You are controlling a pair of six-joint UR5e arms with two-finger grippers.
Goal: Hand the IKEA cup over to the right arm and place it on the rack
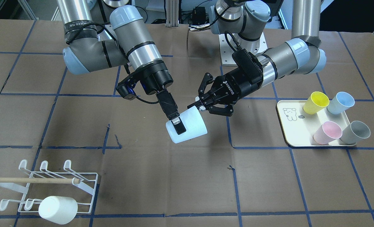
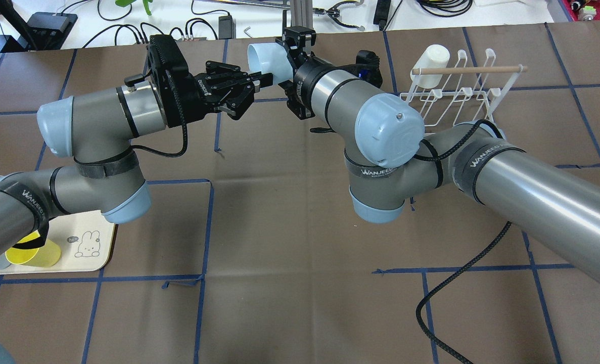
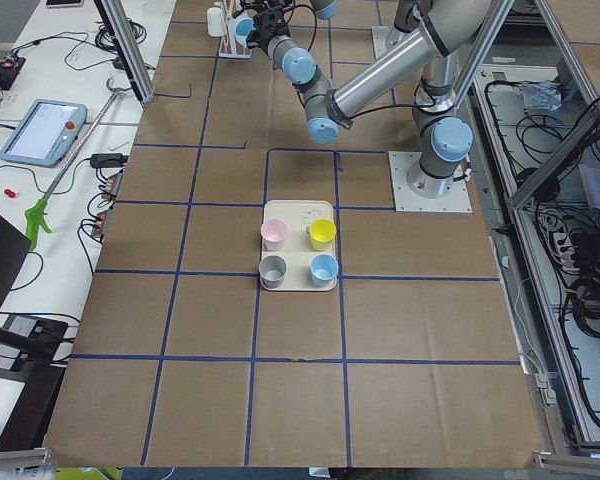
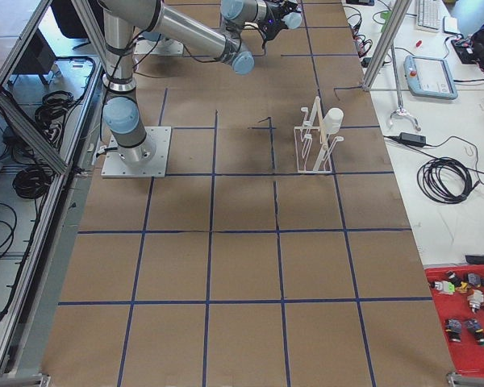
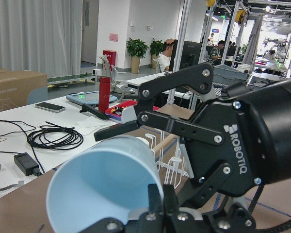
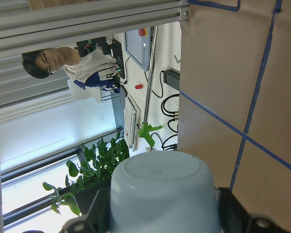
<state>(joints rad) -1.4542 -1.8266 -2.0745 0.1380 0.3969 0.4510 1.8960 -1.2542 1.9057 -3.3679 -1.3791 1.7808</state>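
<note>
Cup (image 1: 193,126) aloft: left jaws clamped on its wall; right jaws flank its base, grip cannot be told.

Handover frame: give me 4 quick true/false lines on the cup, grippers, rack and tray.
1. The held cup is in the air, clear of the table. True.
2. The rack carries nothing. False: a white cup is on it.
3. The tray holds four cups. True: yellow cup, blue cup, pink cup, grey cup.
4. The right gripper is at the held cup's base. True: it is at the base end, and the left gripper is at the rim end.
</note>
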